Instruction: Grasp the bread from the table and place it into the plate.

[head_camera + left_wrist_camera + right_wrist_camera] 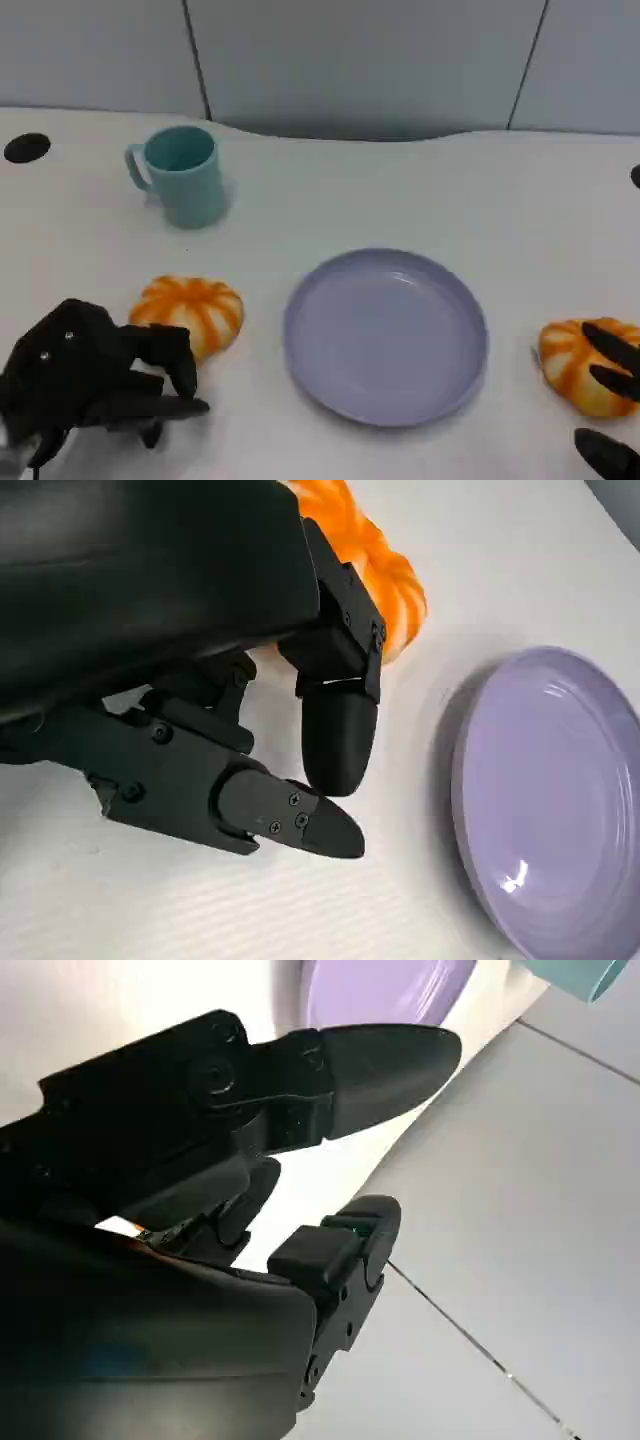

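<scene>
Bread (190,310) lies on the desk (420,190) at 9 o'clock from the plate (386,335), just beside the left hand (95,385) at its 1 o'clock. That hand is nearer, fingers (335,745) nearly closed and holding nothing. A second bread (575,365) at 3 o'clock touches the right hand (610,400), whose grasp cannot be told.

A robot test bench in a lab or office-like room is suggested rather than a home. A plain white table (420,190) with a curved back edge is seen, with round black cable grommets (27,147) set into it near the far corners. Behind it, pale grey panels (360,60) divided by thin dark seams are shown. A few props are laid out sparsely: a teal mug (183,175), a lavender plate (386,335) and orange-striped toy breads (190,312), as staged for a trial.
</scene>
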You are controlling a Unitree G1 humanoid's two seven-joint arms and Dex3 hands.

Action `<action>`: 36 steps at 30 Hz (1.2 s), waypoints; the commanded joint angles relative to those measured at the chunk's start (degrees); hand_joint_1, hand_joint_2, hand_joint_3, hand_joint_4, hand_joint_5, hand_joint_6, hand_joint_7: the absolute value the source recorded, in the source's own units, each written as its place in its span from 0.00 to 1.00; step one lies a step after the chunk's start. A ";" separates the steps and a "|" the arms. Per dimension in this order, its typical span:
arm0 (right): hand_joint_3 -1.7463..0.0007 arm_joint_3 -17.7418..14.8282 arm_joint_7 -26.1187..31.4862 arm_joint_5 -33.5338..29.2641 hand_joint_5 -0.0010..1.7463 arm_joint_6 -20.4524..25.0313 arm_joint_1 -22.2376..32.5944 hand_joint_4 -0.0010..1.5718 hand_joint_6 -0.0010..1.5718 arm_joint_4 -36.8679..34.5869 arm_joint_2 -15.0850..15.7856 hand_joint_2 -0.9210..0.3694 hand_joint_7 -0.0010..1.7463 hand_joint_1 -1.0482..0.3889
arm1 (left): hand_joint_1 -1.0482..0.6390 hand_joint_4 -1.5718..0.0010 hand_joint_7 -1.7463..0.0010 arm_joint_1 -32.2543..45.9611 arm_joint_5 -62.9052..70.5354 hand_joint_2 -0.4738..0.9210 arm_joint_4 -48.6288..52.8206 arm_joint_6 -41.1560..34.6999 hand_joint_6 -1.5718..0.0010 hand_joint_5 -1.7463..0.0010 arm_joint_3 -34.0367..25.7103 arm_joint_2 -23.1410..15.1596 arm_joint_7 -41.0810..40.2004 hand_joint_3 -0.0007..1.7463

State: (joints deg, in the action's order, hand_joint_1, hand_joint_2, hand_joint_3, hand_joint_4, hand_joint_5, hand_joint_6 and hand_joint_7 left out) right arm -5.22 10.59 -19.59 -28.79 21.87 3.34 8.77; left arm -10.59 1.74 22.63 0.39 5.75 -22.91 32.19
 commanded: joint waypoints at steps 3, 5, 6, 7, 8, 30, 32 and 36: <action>0.82 -0.22 0.11 0.54 0.01 -0.75 -0.17 0.56 0.40 -0.09 0.45 0.00 0.00 0.49 | 0.38 0.48 0.00 -0.16 0.47 0.98 0.63 0.73 0.60 0.00 -0.24 -0.74 -0.14 0.00; 0.82 -0.26 0.23 0.44 0.01 -0.85 -0.27 0.56 0.40 -0.24 0.45 0.00 0.00 0.49 | 0.37 0.49 0.00 -0.22 0.71 0.98 0.66 0.84 0.60 0.00 -0.16 -0.78 -0.28 0.00; 0.82 -0.27 0.15 0.44 0.01 -0.57 -0.24 0.57 0.40 -0.05 0.41 0.00 0.00 0.49 | 0.37 0.49 0.00 -0.21 0.34 0.98 1.04 1.32 0.60 0.00 -0.39 -0.57 -0.18 0.00; 0.82 -0.27 0.13 0.55 0.01 -0.79 -0.30 0.57 0.40 -0.23 0.45 0.00 0.00 0.49 | 0.38 0.49 0.00 -0.24 0.29 0.98 1.21 1.82 0.60 0.00 -0.41 -0.57 -0.10 0.00; 0.82 -0.26 0.10 0.66 0.01 -0.92 -0.34 0.57 0.40 -0.36 0.46 0.00 0.00 0.49 | 0.37 0.49 0.00 -0.25 0.25 0.98 1.30 2.17 0.60 0.00 -0.43 -0.60 0.00 0.00; 0.81 0.29 0.07 -0.26 0.01 0.54 -0.28 0.57 0.40 0.71 -0.05 0.00 0.00 0.48 | 0.42 0.48 0.00 -0.68 10.25 1.00 4.66 35.09 0.63 0.00 -2.64 -0.69 -14.98 0.06; 0.81 0.36 0.11 -0.35 0.01 0.72 -0.31 0.56 0.40 0.80 -0.14 0.00 0.00 0.48 | 0.41 0.47 0.00 -1.19 17.57 1.00 2.85 37.29 0.63 0.00 -2.34 -1.91 -21.15 0.08; 0.81 0.34 0.39 -0.42 0.01 0.32 -0.57 0.55 0.40 0.43 -0.23 0.00 0.00 0.49 | 0.40 0.50 0.00 -3.34 30.07 0.99 0.63 38.85 0.66 0.00 -0.89 -4.39 -31.66 0.07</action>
State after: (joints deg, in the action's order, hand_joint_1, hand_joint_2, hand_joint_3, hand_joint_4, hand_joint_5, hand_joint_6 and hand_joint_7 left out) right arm -4.64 10.61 -20.34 -28.43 21.46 3.38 8.30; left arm -11.70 26.64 24.23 37.43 4.20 -25.06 6.01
